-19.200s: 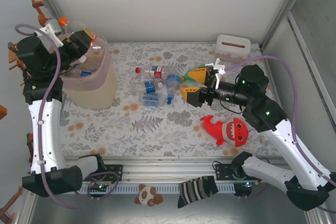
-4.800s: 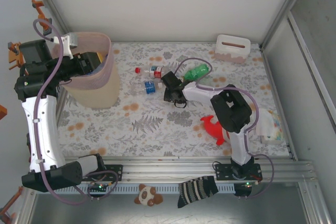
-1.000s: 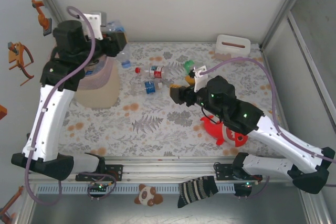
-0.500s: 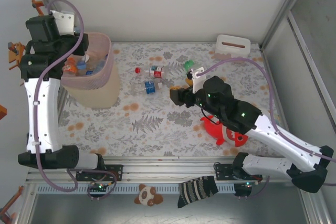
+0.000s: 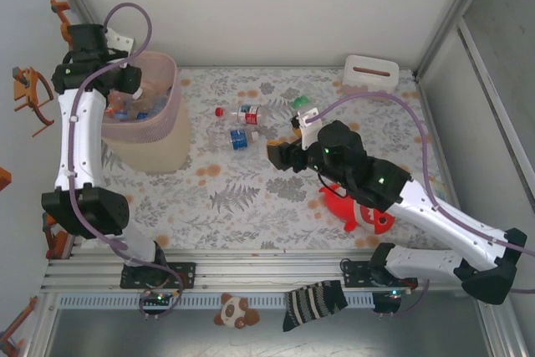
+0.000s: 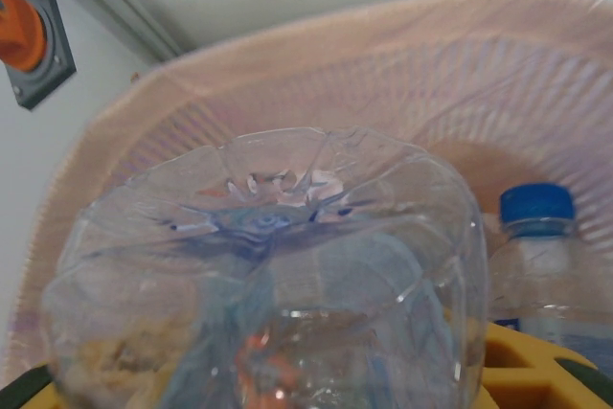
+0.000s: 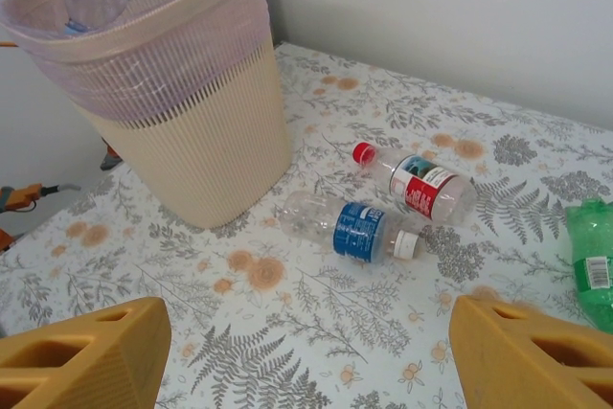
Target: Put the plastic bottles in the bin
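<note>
Left hand (image 5: pixel 125 85): clamped on clear bottle (image 6: pixel 263 265), over bin (image 7: pixel 192 93).
Right hand (image 7: pixel 306 356): fingers apart, empty, above worktop (image 7: pixel 287 313).
Done: several bottles lie in bin.
To do: red-label bottle (image 7: pixel 421 187), blue-label bottle (image 7: pixel 354 229) and green bottle (image 7: pixel 594 275), ahead of right hand.

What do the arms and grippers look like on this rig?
Left arm and right arm: white links, black joint housings, a lilac cable looped along each. Right arm has small green lights. Fingers are chunky yellow-orange blocks with hollow cut-outs.
</note>
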